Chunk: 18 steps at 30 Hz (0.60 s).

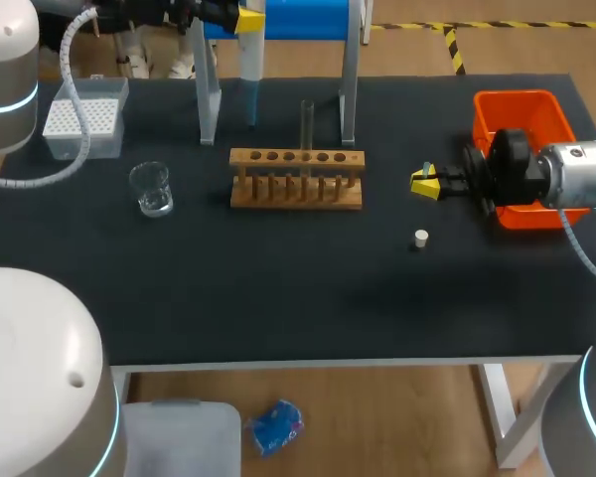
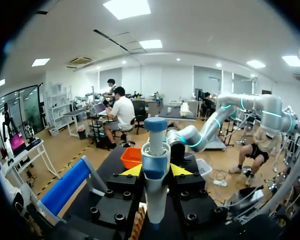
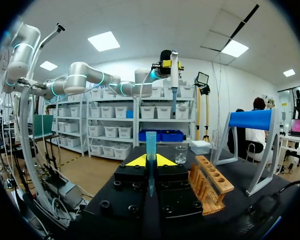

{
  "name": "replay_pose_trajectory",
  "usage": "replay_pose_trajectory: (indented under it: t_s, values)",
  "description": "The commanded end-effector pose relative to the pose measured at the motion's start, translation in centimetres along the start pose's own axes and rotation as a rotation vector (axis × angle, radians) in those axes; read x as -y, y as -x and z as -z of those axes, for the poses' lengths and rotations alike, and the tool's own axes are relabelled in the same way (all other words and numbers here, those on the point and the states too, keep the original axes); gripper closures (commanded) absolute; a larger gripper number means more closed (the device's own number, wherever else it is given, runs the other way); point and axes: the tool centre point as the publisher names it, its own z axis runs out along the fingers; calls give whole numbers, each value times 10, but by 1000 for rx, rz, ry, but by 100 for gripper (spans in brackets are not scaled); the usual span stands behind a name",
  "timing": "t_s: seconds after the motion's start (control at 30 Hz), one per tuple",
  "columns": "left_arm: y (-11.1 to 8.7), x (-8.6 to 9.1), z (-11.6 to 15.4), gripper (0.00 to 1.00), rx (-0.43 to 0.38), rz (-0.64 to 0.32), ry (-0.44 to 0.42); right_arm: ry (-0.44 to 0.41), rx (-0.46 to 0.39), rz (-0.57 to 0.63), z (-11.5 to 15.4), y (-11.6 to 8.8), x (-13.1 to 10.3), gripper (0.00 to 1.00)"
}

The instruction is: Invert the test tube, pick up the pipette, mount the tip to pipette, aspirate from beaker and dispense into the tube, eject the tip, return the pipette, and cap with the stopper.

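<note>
My left gripper (image 1: 246, 18) is raised over the table's far side, shut on the white pipette (image 1: 250, 70), which hangs down with its bluish lower end above the table. In the left wrist view the pipette (image 2: 155, 170) stands between the yellow fingertips (image 2: 132, 171). My right gripper (image 1: 424, 184), to the right of the wooden rack (image 1: 296, 179), is shut on a translucent blue pipette tip (image 3: 151, 145). A glass test tube (image 1: 306, 129) stands upright in the rack. The beaker (image 1: 151, 189) is left of the rack. The small white stopper (image 1: 421, 238) lies on the mat near my right gripper.
A tip box (image 1: 84, 119) sits at the far left. The blue pipette stand (image 1: 278, 20) with grey legs rises behind the rack. An orange bin (image 1: 521, 114) lies at the right, partly under my right arm. The dark mat's near half is bare.
</note>
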Motion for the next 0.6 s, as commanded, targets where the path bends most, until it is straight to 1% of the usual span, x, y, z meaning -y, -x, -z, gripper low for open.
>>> replay_pose_trajectory:
  t_s: [0.03, 0.07, 0.13, 0.2, 0.3, 0.37, 0.43, 0.5, 0.6]
  values:
    - [3, 1, -4, 100, -42, -34, -14, 0, 0, 1, 0, 0, 0, 100]
    - [4, 2, -9, 100, -75, -44, -16, 0, 0, 1, 0, 0, 0, 100]
    - [2, 8, -19, 100, -143, -103, -36, 0, 0, 1, 0, 0, 0, 100]
    - [-6, 15, -29, 100, -196, -151, -47, 0, 0, 1, 0, 0, 0, 100]
    - [-19, 25, -43, 100, -282, -196, -36, 0, 0, 1, 0, 0, 0, 100]
    - [-29, 31, -51, 100, -320, -219, -24, 0, 0, 1, 0, 0, 0, 100]
    - [-40, 39, -59, 100, -352, -258, -33, 0, 0, 1, 0, 0, 0, 100]
    - [-50, 45, -67, 100, -380, -270, -20, 0, 0, 1, 0, 0, 0, 100]
    - [-61, 47, -74, 100, -400, -275, -16, 0, 0, 1, 0, 0, 0, 100]
